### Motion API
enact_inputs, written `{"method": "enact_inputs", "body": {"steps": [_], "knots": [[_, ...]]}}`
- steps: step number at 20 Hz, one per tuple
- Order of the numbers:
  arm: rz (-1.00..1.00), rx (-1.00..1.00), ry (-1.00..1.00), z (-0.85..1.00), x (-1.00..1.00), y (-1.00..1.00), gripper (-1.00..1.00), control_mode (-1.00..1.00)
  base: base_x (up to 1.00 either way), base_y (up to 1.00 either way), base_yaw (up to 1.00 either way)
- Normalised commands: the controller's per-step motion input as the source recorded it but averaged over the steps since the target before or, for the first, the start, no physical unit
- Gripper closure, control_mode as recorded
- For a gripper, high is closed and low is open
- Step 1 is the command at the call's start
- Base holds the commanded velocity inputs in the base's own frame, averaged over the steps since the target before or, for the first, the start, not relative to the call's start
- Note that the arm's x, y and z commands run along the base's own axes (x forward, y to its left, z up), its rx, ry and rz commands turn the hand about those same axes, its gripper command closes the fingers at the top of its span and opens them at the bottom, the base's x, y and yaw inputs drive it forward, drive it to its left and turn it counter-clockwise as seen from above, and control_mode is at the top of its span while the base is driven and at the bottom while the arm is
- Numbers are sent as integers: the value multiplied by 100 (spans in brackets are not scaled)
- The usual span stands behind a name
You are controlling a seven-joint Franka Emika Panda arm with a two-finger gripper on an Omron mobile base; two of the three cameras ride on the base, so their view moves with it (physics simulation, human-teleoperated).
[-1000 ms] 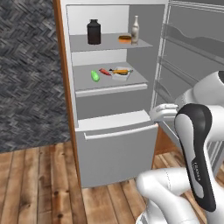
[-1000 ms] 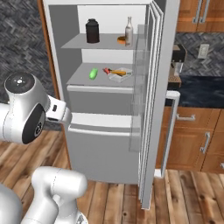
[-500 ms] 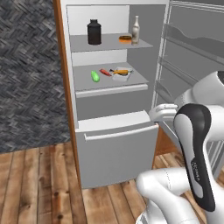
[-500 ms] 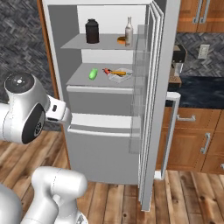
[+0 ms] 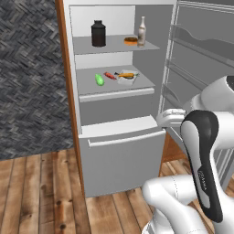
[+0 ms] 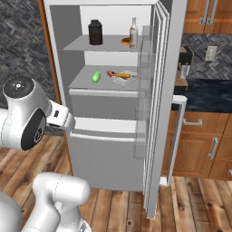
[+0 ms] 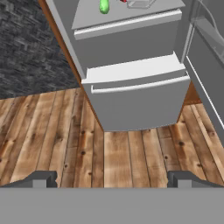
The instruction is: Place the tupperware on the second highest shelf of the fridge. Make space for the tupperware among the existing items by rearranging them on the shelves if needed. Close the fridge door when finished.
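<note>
Nothing has moved in the last second: the gripper (image 7: 111, 178) still hangs wide and empty before the open fridge (image 5: 123, 151), the tupperware (image 5: 126, 77) apparently already shelved

The fridge (image 5: 119, 151) is open. A clear tupperware (image 5: 126, 77) sits on the second highest shelf (image 5: 114, 93), beside a green vegetable (image 5: 99, 79).

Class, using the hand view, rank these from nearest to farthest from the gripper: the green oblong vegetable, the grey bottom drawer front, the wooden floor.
1. Green oblong vegetable, up on the shelf.
2. Grey bottom drawer front, nearer than the floor.
3. Wooden floor, farthest.
</note>
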Motion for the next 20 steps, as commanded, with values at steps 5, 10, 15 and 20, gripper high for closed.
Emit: {"method": "enact_inputs", "body": {"steps": [5, 10, 15, 20], "knots": [[-7, 0, 0, 0, -5, -9, -100, -100, 0, 0, 0], [-7, 0, 0, 0, 0, 0, -100, -100, 0, 0, 0], [-7, 0, -1, 0, -27, -22, -100, -100, 0, 0, 0], [-8, 0, -8, 0, -45, -30, -100, -100, 0, 0, 0]]}}
